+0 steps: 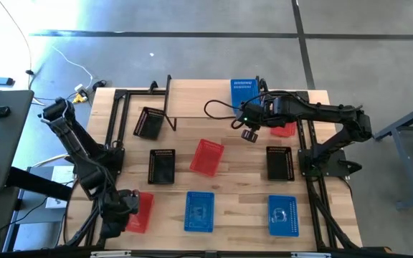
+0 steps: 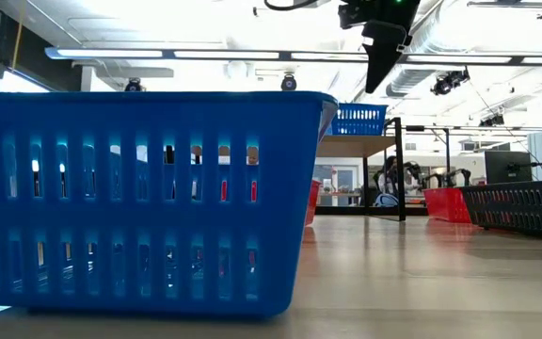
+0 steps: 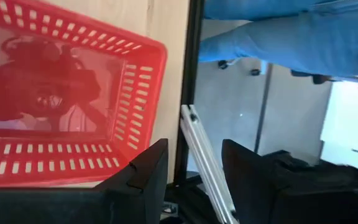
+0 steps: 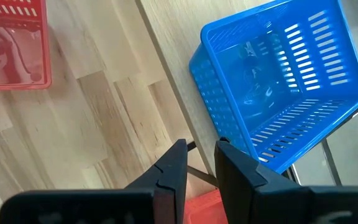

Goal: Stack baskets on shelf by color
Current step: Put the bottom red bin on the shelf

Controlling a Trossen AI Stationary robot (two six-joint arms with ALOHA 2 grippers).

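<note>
- The right gripper [image 1: 250,134] hangs in the air just in front of the shelf [image 1: 206,97], empty; from its own wrist camera the two fingers [image 4: 169,171] stand a little apart with nothing between them.
- Right behind it, a blue basket [image 1: 244,92] sits on the shelf's plank at the right end, one corner jutting over the edge [image 4: 278,81]. It is the only basket I can see up there.
- Just beside that gripper, partly under the arm, lies a red basket [image 1: 285,130] on the table, and a black one [image 1: 279,162] is a bit nearer the front.
- The left gripper [image 1: 120,204] is moving in the air at the front-left corner, over the edge of another red basket [image 1: 142,211]; its fingers [image 3: 142,177] are spread and hold nothing.
- Spread over the rest of the table: a black basket [image 1: 149,122] tipped by the shelf's left legs, a second black one [image 1: 162,166], a red one [image 1: 208,157] lying askew mid-table, and two blue ones [image 1: 199,211] [image 1: 283,215] along the front.
- My reading: one blue is placed and the right arm is between baskets, so the task is barely started.
- Next it needs to pick a basket. Another blue would nest into the one on the shelf; the red beside it would start a new pile. Either way the gripper must drop over a rim, pinch the wall, and lift clear of the plank's edge.
- The overhanging blue could be knocked off if bumped.
</note>
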